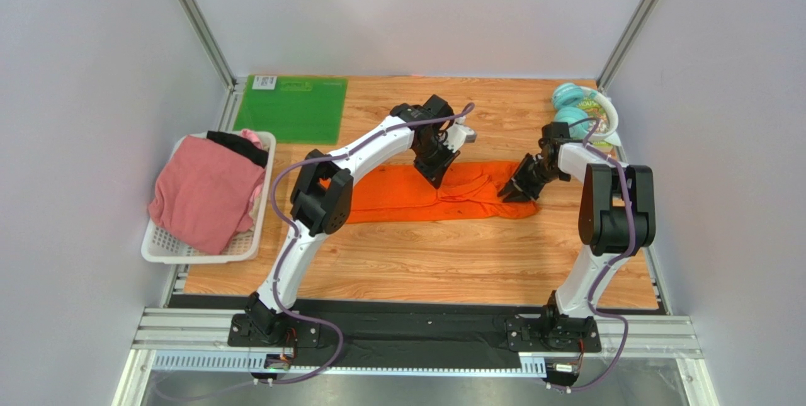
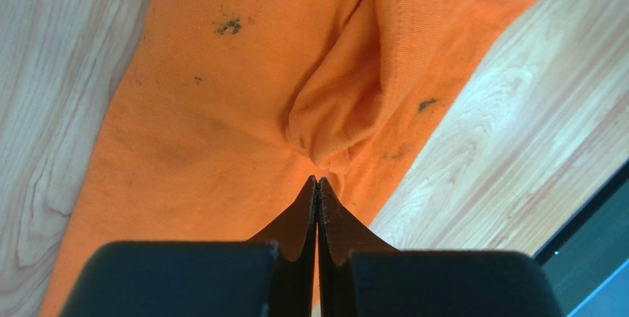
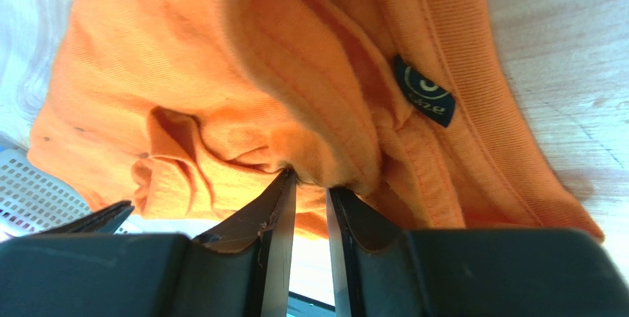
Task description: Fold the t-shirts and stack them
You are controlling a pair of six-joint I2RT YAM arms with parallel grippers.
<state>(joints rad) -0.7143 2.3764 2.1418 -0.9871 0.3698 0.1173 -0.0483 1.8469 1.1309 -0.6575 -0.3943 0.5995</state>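
My left fingers [image 2: 318, 184], pressed tight, pinch the orange t-shirt [image 1: 397, 195] while my right fingers open at it, likely to stretch it for folding

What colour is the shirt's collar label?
Dark blue label with pale print, clearest in the right wrist view.

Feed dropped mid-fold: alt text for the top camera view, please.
An orange t-shirt lies stretched across a wooden table, the jaws of the left arm down on its middle, those of the right arm at its right end. A white basket on the left holds a pink t-shirt and a black t-shirt; a green mat lies beyond it.
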